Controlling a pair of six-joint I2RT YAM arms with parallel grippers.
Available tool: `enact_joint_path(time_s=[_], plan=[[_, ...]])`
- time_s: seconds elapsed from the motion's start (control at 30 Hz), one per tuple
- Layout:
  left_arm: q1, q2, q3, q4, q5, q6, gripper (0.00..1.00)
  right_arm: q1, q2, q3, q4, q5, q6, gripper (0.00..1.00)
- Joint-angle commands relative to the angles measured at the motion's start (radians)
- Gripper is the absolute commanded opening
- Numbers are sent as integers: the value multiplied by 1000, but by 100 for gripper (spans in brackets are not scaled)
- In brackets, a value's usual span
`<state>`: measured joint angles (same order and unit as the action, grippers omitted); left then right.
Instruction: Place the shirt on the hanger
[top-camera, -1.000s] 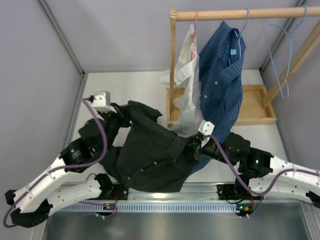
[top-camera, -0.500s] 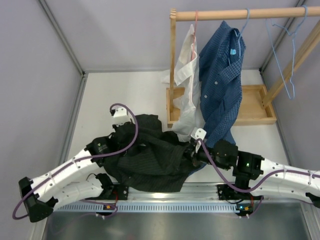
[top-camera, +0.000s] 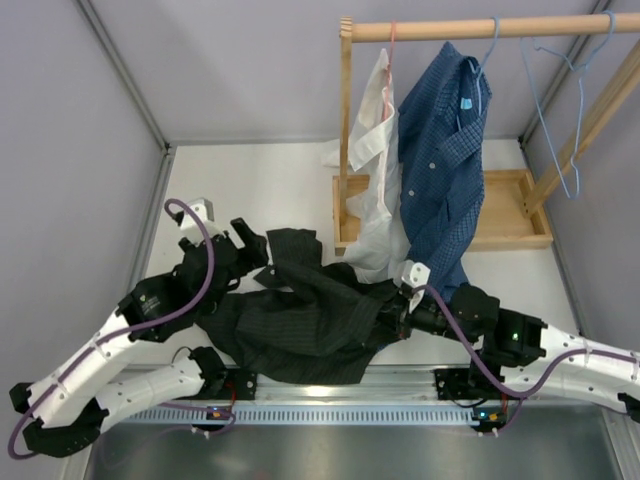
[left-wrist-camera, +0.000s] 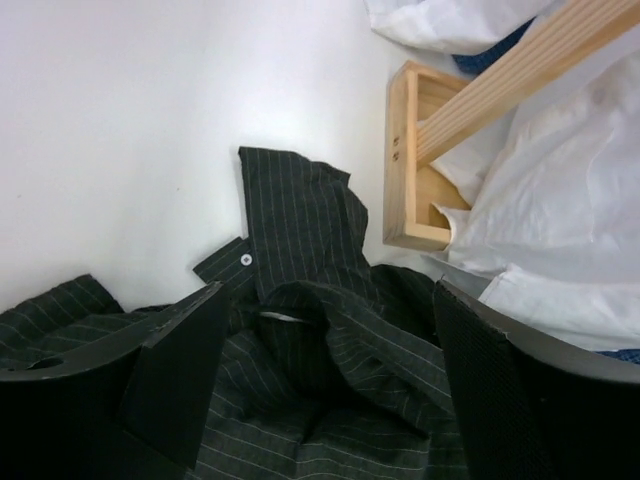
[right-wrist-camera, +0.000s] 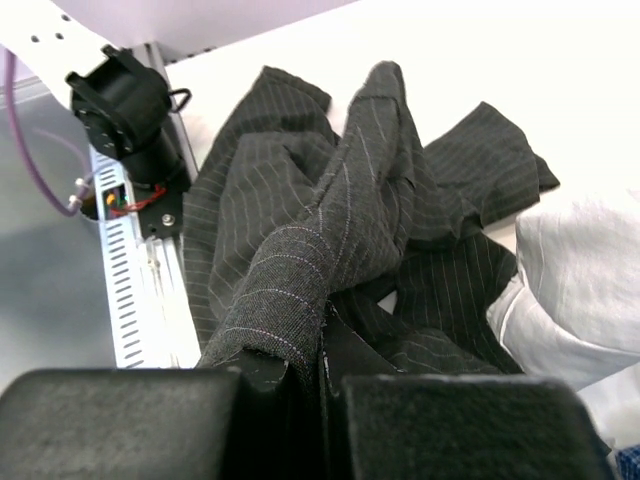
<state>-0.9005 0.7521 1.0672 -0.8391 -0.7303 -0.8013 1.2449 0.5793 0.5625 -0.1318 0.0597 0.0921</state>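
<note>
- The shirt (top-camera: 300, 320) lies crumpled on the bench (top-camera: 250, 180), just in front of the wooden rack (top-camera: 346, 130).
- The right gripper (right-wrist-camera: 322, 345) is clamped on a raised fold of the shirt.
- The left gripper (left-wrist-camera: 328, 300) hangs spread and empty over the collar end, on the side away from the rack.
- The hanger (top-camera: 579, 130) hangs at the far right end of the rack's rod, well apart from the shirt.
- Risk: the pinched fold looks thin, so lifting may let it slip.
- Risk: the cloth could also drag on the white shirt (top-camera: 375, 160) hanging from the rack.
</note>
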Motion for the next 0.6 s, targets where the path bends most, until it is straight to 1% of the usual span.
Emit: enact_joint_path(time_s=[0.0, 0.07, 0.13, 0.17, 0.2, 0.27, 0.3, 0.33, 0.43, 0.57], plan=[[6, 82, -6, -49, -24, -117, 86, -7, -39, 16, 2, -57, -31, 0], [12, 116, -32, 4, -12, -162, 90, -7, -48, 22, -15, -122, -52, 0], [63, 165, -68, 52, 37, -194, 94, -7, -59, 27, -37, -196, -74, 0], [93, 182, -81, 114, 79, -194, 95, -7, -70, 30, -38, -211, -72, 0], [170, 197, -105, 148, 194, -191, 96, -7, -78, 28, -40, -222, -74, 0], [253, 239, -134, 211, 328, -197, 96, -7, -97, 27, -52, -239, -74, 0], [323, 256, -148, 268, 471, -211, 96, -7, -105, 25, -57, -236, -72, 0], [343, 283, -171, 287, 526, -222, 95, -7, -113, 24, -68, -219, -71, 1], [350, 297, -240, 351, 609, -289, 95, -7, -134, 19, -75, -187, -69, 1], [351, 268, -349, 429, 673, -406, 96, -7, -113, 28, -83, -167, -69, 5]])
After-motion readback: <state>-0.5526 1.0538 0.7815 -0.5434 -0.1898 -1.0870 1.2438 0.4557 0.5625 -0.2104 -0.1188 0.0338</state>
